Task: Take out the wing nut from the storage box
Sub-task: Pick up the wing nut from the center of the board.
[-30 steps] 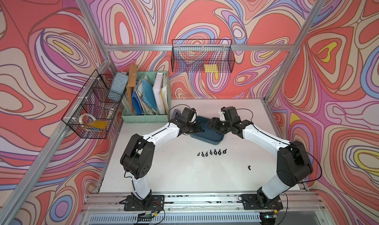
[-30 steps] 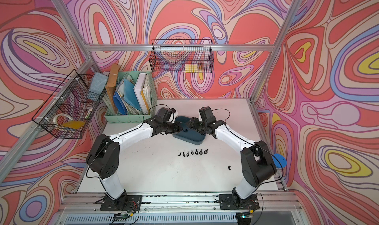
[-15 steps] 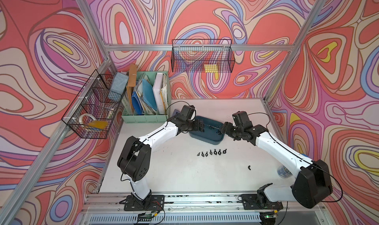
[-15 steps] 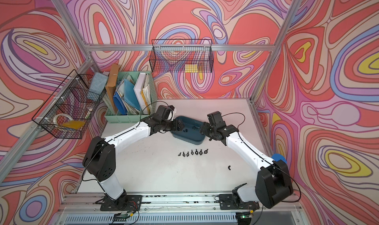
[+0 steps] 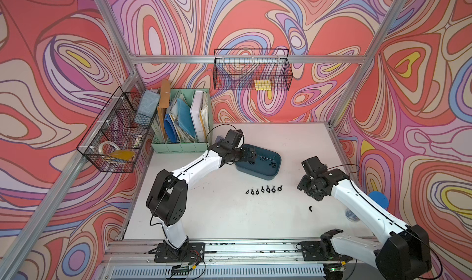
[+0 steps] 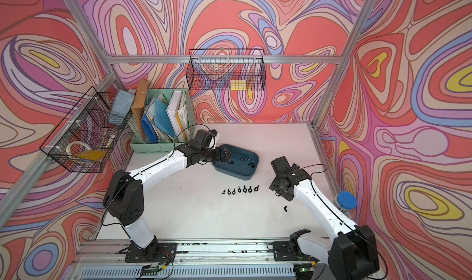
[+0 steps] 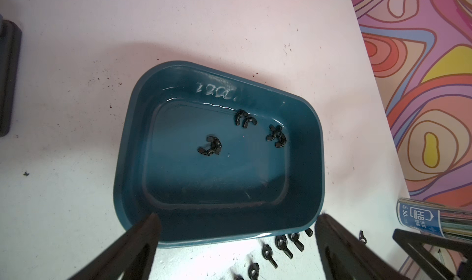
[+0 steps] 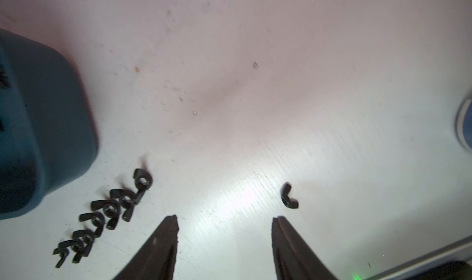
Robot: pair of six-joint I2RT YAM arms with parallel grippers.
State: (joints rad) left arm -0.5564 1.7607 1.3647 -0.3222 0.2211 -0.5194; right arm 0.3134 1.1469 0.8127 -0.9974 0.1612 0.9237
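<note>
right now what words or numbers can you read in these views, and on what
"HB": blue label of the clear container.
"50": same label; its other print is too small.
White scrawl on the storage box inner wall: perhaps "2200", unclear.
Spine print in the file organiser: too small.

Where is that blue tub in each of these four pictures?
Top view: box mid-table, behind the row of nuts.
Top view: box likewise, behind the row.
Left wrist: box fills the middle; row beside it.
Right wrist: box cut by the frame, blurred; row beside it.
Shared landmark: the row of nuts.
</note>
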